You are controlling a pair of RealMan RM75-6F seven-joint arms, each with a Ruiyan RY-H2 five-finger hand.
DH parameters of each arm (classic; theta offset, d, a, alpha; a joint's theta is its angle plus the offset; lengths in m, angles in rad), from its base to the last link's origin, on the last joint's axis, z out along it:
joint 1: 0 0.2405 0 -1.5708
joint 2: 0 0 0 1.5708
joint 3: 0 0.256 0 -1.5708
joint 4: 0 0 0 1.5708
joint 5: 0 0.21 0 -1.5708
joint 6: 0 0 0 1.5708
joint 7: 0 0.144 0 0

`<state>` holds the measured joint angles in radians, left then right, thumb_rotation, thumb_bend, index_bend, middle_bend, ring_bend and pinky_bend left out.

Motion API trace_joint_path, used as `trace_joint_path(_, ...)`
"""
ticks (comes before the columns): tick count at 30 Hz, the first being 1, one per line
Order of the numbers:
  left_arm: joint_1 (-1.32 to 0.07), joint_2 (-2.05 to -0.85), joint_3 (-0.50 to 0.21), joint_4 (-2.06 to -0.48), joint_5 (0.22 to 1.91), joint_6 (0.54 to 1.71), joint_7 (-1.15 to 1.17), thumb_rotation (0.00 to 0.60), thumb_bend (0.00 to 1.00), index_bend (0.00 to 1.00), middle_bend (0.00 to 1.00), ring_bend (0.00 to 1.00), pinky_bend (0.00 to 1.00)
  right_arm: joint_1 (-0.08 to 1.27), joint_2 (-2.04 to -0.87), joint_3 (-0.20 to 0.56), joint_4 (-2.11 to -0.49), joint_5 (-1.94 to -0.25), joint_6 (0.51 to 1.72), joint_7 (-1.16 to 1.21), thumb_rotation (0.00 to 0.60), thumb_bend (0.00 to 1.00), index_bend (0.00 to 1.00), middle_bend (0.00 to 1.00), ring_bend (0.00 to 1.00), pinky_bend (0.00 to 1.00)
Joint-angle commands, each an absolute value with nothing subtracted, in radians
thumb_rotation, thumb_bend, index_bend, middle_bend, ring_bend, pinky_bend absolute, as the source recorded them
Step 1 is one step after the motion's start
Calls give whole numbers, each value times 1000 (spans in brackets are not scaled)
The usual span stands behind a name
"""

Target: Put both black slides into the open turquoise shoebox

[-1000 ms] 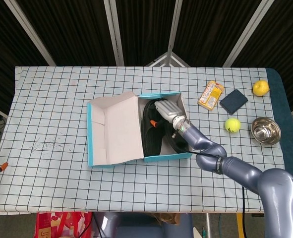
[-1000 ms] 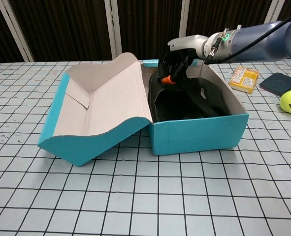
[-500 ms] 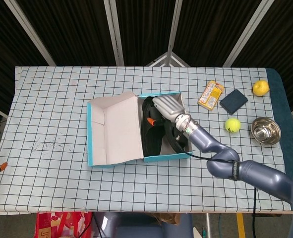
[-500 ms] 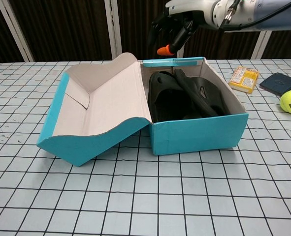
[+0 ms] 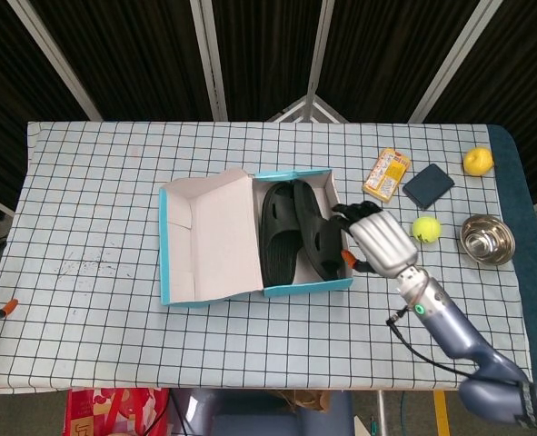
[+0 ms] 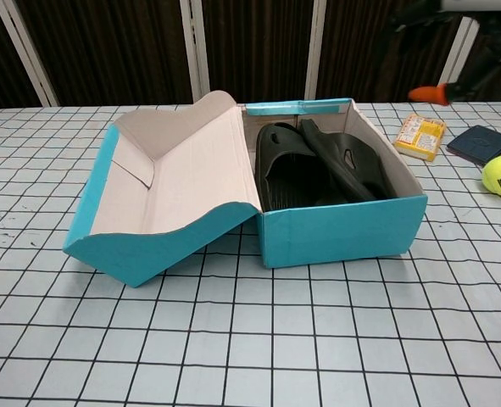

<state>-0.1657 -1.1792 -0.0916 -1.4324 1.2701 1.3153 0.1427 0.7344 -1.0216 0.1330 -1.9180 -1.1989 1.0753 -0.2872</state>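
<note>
We found both black slides (image 5: 298, 232) lying inside the open turquoise shoebox (image 6: 343, 231), side by side; in the chest view the one nearer the box's right wall leaned tilted against its neighbour, while the other lay flatter on the box floor. The box's lid (image 5: 212, 238) was folded back to the left, its pale inner face turned up, and the whole box sat near the middle of the checked tablecloth (image 5: 95, 182). The right hand (image 5: 377, 240) hung just to the right of the box, above the cloth and clear of the box wall in the head view; its dark fingers (image 5: 348, 212) were somewhat curled and apart, and we saw nothing held in them. In the chest view that hand showed only as a blurred shape with an orange tip at the upper right edge, too smeared for us to read its fingers. We saw the left hand only at the left edge of the head view. To the right of the box lay a yellow packet (image 5: 387, 173), a dark blue pad (image 5: 428, 184), a tennis ball (image 5: 425, 229) near the hand, a steel bowl (image 5: 485, 239) and, at the far corner, a lemon-yellow fruit (image 5: 478, 161).
</note>
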Motion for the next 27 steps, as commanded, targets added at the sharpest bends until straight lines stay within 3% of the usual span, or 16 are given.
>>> trace_joint_path(1, -163, -1176, -89, -1438, 1277, 1321, 141, 600, 284, 107, 0, 3, 89, 569, -1006, 31, -1999, -1280, 1287, -444, 600, 401, 317, 210, 230, 219)
trace_joint_path(11, -154, -1166, -84, -1451, 1295, 1340, 132, 600, 284, 106, 0, 3, 90, 326, -1129, -71, -1847, -1391, 1543, -453, 600, 401, 317, 210, 227, 145)
trace_joint_path(15, -149, -1164, -83, -1454, 1300, 1349, 132, 600, 284, 102, 0, 2, 90, 278, -1147, -71, -1783, -1370, 1565, -451, 600, 400, 281, 200, 193, 124)
trace_joint_path(20, -141, -1159, -85, -1455, 1310, 1371, 123, 600, 284, 92, 0, 2, 89, 238, -1178, -46, -1721, -1327, 1575, -432, 600, 395, 150, 103, 72, 29)
trace_joint_path(23, -136, -1159, -87, -1451, 1329, 1397, 113, 600, 284, 82, 0, 0, 89, 222, -1210, -25, -1650, -1337, 1596, -402, 600, 372, 125, 72, 15, 0)
trace_joint_path(27, -127, -1185, -95, -1404, 1401, 1485, 65, 600, 281, 78, 0, 0, 89, 201, -1235, 0, -1604, -1371, 1649, -410, 600, 369, 119, 70, 11, 0)
